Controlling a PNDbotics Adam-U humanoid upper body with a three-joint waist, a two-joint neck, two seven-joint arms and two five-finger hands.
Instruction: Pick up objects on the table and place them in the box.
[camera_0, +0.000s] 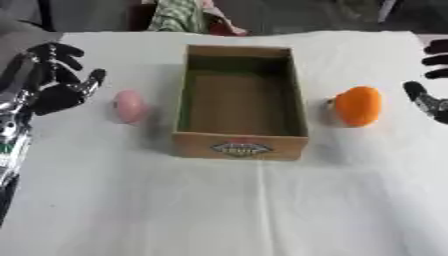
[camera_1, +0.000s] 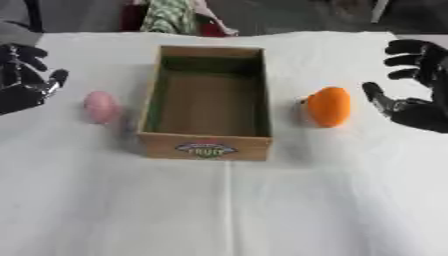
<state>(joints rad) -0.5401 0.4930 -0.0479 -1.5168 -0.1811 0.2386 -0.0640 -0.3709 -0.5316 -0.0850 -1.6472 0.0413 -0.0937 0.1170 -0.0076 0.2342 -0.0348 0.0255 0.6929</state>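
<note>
An open cardboard box (camera_0: 241, 146) stands in the middle of the white table, with nothing visible inside. A pink egg-shaped object (camera_0: 129, 106) lies just left of the box. An orange rounded object (camera_1: 329, 106) lies just right of it. My left hand (camera_0: 54, 85) hovers open to the left of the pink object, fingers spread, a short gap away. My right hand (camera_1: 415, 87) hovers open to the right of the orange object, thumb pointing toward it, not touching.
The white cloth (camera_0: 227, 210) covers the table; a fold line runs from the box toward the front edge. At the far edge lie bunched striped and red fabrics (camera_0: 188, 17). A wide stretch of cloth lies in front of the box.
</note>
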